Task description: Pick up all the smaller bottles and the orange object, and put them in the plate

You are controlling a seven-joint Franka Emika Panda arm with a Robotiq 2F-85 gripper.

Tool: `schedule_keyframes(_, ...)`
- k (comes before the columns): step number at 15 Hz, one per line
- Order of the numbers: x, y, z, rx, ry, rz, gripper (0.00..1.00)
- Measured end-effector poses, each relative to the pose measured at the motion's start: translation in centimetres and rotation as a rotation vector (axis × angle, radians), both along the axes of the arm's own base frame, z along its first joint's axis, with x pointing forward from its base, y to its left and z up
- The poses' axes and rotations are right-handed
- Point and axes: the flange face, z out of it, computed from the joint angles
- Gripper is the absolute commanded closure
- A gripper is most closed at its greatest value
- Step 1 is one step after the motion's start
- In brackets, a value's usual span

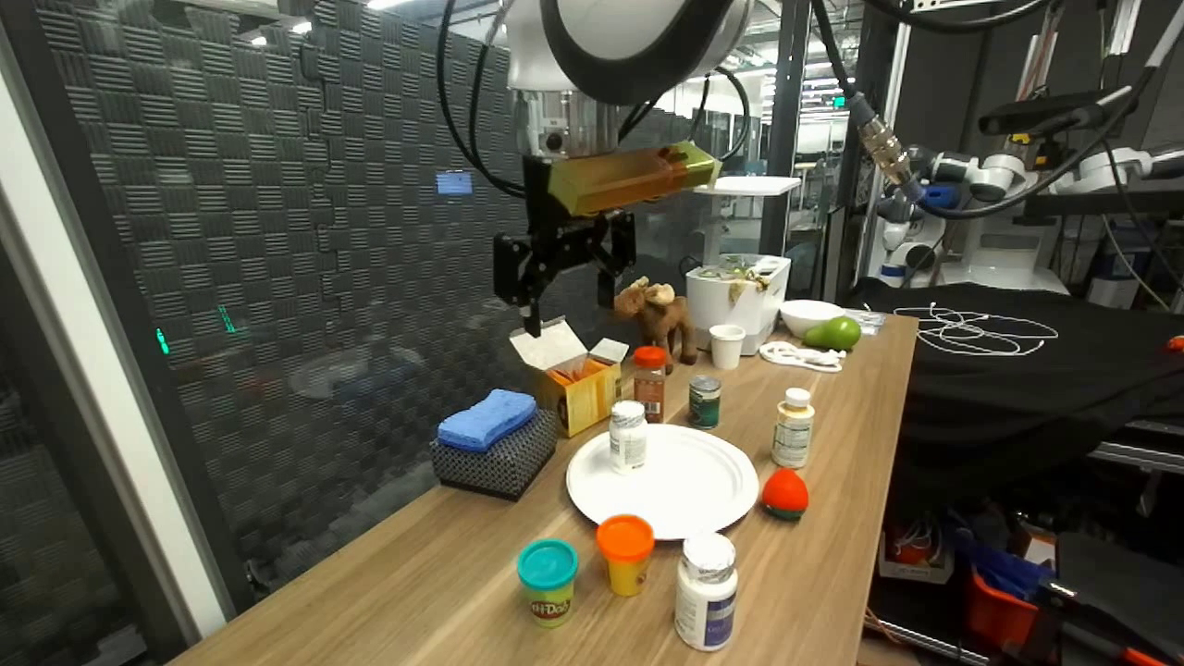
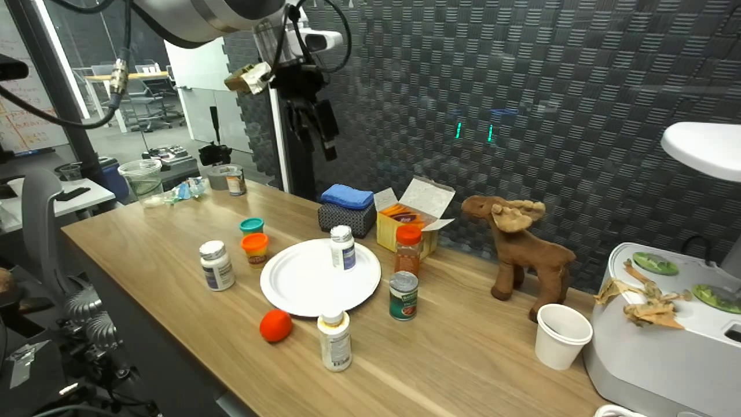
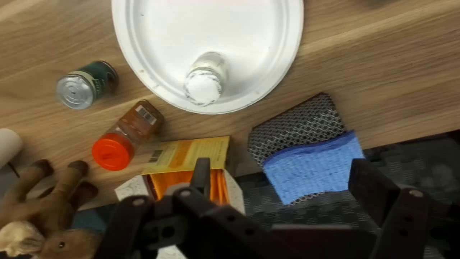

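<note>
My gripper [image 1: 568, 313] is open and empty, high above the back of the table; it also shows in the wrist view [image 3: 282, 165]. The white plate [image 1: 698, 504] lies below it. A white bottle [image 1: 628, 444] stands upright on the plate [image 3: 138, 43]. Another white bottle [image 1: 705, 597] and teal-lidded [image 1: 547, 581] and orange-lidded [image 1: 626, 560] tubs stand off one side of the plate. A white-capped bottle [image 2: 334, 344] and a rounded orange-red object [image 2: 275, 325] are beside the plate on the table. A red-capped jar [image 3: 122, 138] stands behind the plate.
A green can [image 2: 403, 298] stands near the jar. An open yellow box [image 1: 587, 398] and a patterned block [image 1: 504, 460] with a blue cloth [image 1: 487, 419] line the back wall. A toy moose [image 2: 524, 255], paper cups [image 2: 561, 339] and a white planter [image 2: 654, 347] stand further along.
</note>
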Motion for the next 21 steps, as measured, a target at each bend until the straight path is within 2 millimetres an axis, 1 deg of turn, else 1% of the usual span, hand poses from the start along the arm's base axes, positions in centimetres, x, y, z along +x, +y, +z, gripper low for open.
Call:
schedule_keyframes(2, -0.6, 3.2, -0.5, 0.0, 0.011, 0.067, 0.0)
schedule_keyframes(5, -1.2, 7.3, -3.0, -0.003, 0.057, 0.191, 0.0)
schedule_keyframes(6, -1.2, 8.3, -3.7, -0.004, 0.07, 0.233, 0.0)
schedule_keyframes(8, -1.3, 8.9, -4.6, -0.006, 0.084, 0.244, 0.0)
schedule_keyframes(13, -1.1, 8.2, -4.6, -0.008, 0.084, 0.233, 0.0)
schedule_keyframes(15, -1.3, 8.5, -5.2, -0.01, 0.093, 0.244, 0.0)
schedule_keyframes(18, -2.1, 9.9, -6.9, -0.009, 0.126, 0.299, 0.0)
schedule_keyframes(21, -3.5, 12.1, -8.5, 0.028, 0.17, 0.384, 0.0)
